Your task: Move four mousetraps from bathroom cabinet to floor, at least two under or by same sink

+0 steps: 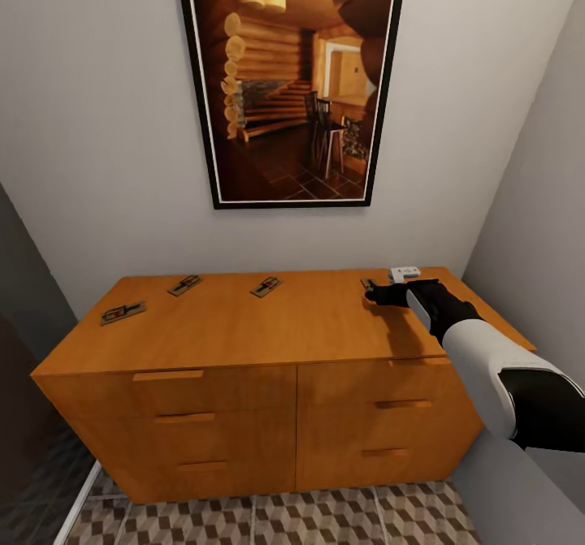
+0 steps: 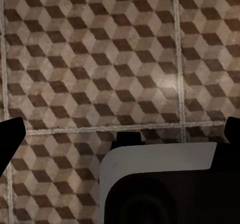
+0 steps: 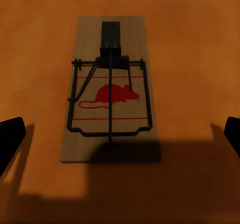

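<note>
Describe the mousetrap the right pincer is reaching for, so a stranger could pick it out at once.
Below the framed picture stands an orange-brown cabinet with mousetraps on top. The one meant is farthest right, beside a small white object and directly under the right pincer; the other three lie toward the left.

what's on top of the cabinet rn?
Three mousetraps lie on the cabinet top. The right gripper partly covers a fourth mousetrap; a small white object sits behind it.

We note cabinet (image 1: 244, 342): smooth matt orange wood. Mousetrap (image 3: 110, 88): pale bare wood, dark metal wire. Floor (image 2: 100, 58): matt tile.
</note>
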### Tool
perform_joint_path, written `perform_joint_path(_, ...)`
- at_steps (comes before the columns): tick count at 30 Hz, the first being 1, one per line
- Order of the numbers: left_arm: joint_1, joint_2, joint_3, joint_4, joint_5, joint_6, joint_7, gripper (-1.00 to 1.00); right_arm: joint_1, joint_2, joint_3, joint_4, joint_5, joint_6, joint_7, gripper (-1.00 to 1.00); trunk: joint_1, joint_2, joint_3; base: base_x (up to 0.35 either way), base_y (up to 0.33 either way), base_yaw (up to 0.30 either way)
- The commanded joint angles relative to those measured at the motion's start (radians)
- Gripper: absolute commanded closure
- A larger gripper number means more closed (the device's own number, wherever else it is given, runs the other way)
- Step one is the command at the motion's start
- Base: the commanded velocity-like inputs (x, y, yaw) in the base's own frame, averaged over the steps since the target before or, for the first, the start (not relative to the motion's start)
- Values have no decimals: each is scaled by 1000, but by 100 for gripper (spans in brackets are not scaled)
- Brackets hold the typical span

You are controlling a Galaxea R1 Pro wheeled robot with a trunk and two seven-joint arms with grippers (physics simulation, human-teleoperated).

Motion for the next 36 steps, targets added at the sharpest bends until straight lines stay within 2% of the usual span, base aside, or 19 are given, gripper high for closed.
perform_joint_path(1,0,0,0,-1,1,-2,0,-100,0,-1,2,-2,8,5,6,-100,0,0,-1,0,0,0)
perform_joint_path(36,0,0,0,-1,1,-2,0,-100,0,1,2,0,8,5,4,-100,0,0,-1,18,10,0)
